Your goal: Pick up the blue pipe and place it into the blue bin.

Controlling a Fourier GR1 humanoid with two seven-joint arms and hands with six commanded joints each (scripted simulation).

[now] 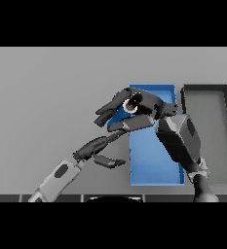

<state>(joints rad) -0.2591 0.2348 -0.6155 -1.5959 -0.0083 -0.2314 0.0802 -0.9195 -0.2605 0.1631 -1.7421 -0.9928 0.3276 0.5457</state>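
Hovering over the blue bin beside a dark tray: right hand, fingers curled around the blue pipe at the bin's upper left edge. Picked up, not yet released. Left of the bin, left hand, fingers relaxed, empty.

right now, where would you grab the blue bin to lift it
Probably best to take the blue bin by its near short rim, coming from the robot's side: that edge lies bare, while the right hand covers the far end and the grey bin crowds its right wall.
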